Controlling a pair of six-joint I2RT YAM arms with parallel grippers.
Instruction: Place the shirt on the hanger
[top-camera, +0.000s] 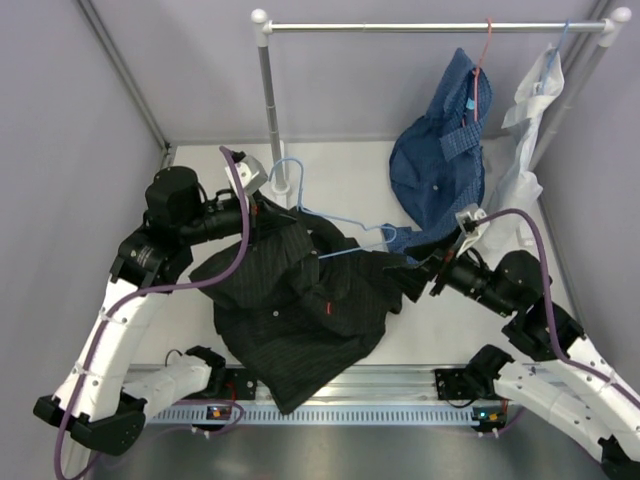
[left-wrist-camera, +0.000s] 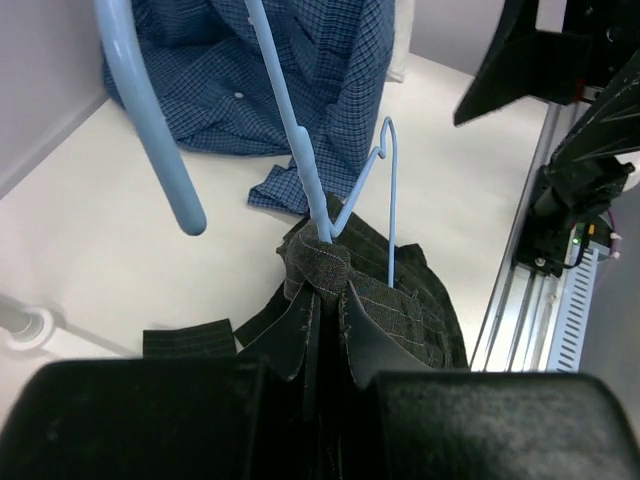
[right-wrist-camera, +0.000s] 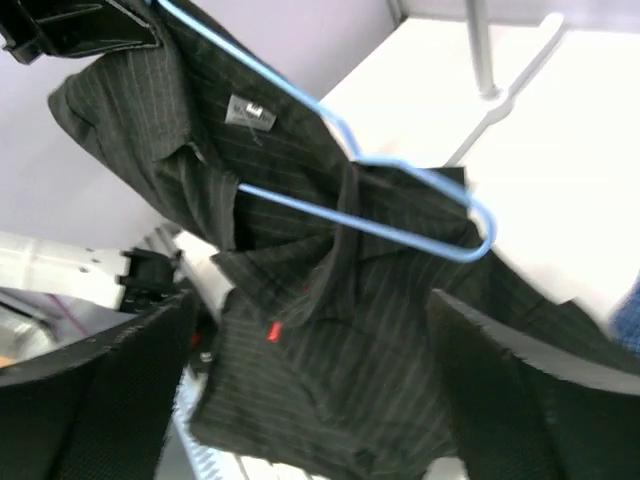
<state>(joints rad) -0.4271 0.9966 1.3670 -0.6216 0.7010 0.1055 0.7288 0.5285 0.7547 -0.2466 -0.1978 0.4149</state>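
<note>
The black pinstriped shirt (top-camera: 290, 300) hangs bunched from my left gripper (top-camera: 262, 212) and spreads down onto the table. In the left wrist view my left gripper (left-wrist-camera: 330, 300) is shut on a fold of the shirt (left-wrist-camera: 410, 300), with the light-blue wire hanger (left-wrist-camera: 300, 140) running into that fold. The hanger (top-camera: 345, 222) lies tilted across the top of the shirt, hook to the far left. My right gripper (top-camera: 420, 268) is open at the shirt's right edge. In the right wrist view it (right-wrist-camera: 310, 300) is wide open, with the shirt (right-wrist-camera: 380, 350) and hanger (right-wrist-camera: 300, 205) beyond it.
A blue checked shirt (top-camera: 440, 170) hangs on a red-pink hanger (top-camera: 483, 50) from the rail (top-camera: 430, 27), its lower part resting on the table. A white garment (top-camera: 525, 130) hangs at the far right. The rail post (top-camera: 270, 110) stands behind my left gripper. A metal track (top-camera: 400, 410) runs along the near edge.
</note>
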